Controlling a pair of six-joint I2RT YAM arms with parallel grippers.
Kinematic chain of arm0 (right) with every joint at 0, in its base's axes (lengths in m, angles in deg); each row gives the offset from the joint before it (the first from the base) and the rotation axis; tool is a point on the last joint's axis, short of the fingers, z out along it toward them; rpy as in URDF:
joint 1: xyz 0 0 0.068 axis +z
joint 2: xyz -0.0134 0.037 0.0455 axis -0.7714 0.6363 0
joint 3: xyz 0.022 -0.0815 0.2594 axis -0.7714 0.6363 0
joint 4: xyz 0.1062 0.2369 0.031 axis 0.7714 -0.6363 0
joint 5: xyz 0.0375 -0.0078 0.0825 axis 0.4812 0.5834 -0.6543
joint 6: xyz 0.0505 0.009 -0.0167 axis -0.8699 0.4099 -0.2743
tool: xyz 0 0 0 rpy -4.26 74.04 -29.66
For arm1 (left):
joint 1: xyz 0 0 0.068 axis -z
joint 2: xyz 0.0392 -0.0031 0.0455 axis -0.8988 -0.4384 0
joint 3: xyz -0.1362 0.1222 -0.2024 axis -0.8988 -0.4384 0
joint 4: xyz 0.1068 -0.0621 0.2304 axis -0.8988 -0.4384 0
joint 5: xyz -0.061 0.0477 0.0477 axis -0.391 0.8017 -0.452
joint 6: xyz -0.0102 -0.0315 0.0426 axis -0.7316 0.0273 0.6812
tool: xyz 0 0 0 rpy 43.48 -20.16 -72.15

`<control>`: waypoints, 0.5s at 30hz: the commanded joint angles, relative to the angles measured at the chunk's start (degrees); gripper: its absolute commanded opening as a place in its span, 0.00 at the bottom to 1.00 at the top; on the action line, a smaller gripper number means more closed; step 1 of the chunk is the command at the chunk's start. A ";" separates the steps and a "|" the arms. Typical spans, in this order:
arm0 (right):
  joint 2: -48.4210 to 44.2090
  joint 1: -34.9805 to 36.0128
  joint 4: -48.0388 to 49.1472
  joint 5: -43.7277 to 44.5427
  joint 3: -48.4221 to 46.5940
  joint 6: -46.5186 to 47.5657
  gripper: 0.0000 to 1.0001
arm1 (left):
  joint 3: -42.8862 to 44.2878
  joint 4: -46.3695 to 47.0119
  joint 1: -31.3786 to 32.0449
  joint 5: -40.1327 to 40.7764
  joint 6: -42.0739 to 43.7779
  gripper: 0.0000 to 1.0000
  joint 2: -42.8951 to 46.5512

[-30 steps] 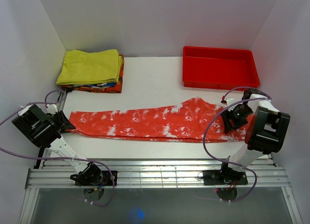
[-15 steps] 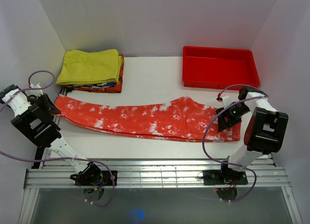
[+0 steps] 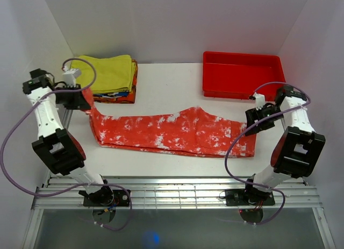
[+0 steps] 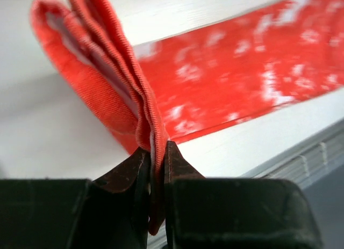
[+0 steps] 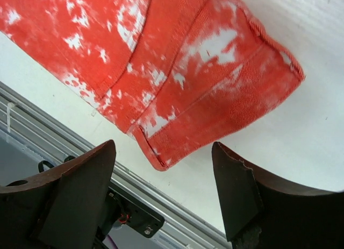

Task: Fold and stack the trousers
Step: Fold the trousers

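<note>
The trousers [image 3: 172, 132], red-orange with white blotches, lie lengthwise across the table's middle, waist to the right. My left gripper [image 3: 80, 100] is shut on the leg ends and holds them lifted off the table at the left. In the left wrist view the doubled hem [image 4: 144, 114] is pinched between the jaws of the left gripper [image 4: 156, 151], and the legs [image 4: 242, 71] trail away over the table. My right gripper [image 3: 258, 120] hovers open just beyond the waist end. In its wrist view the waist corner [image 5: 215, 93] lies flat below the right gripper [image 5: 163, 152], untouched.
A folded yellow garment [image 3: 102, 72] tops a stack of clothes at the back left, just behind the left gripper. A red plastic tray [image 3: 243, 76] stands at the back right. A metal rail [image 3: 172, 194] runs along the near edge. White walls close in both sides.
The left arm has risen and swung toward the back, carrying the leg ends up and rightward. The trousers slid left. The right gripper has moved back off the waist.
</note>
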State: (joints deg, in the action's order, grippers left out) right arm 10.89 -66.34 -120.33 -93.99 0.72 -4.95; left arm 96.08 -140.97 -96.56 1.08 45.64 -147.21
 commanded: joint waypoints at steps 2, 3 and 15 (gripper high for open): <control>-0.57 -4.17 -0.38 3.01 2.81 -0.24 0.78 | -5.81 1.43 10.03 -11.22 -10.66 0.00 6.98; -0.57 -6.44 -0.37 3.45 2.99 0.19 0.78 | -7.12 3.37 11.19 -12.10 -13.50 0.00 7.69; 1.10 -13.32 1.38 3.55 6.94 1.78 0.79 | -30.49 40.11 38.17 3.68 -51.83 0.00 17.98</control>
State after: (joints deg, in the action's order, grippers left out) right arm 11.28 -79.83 -119.02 -88.48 6.78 -3.86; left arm 68.43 -112.30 -63.66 -1.74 6.27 -133.15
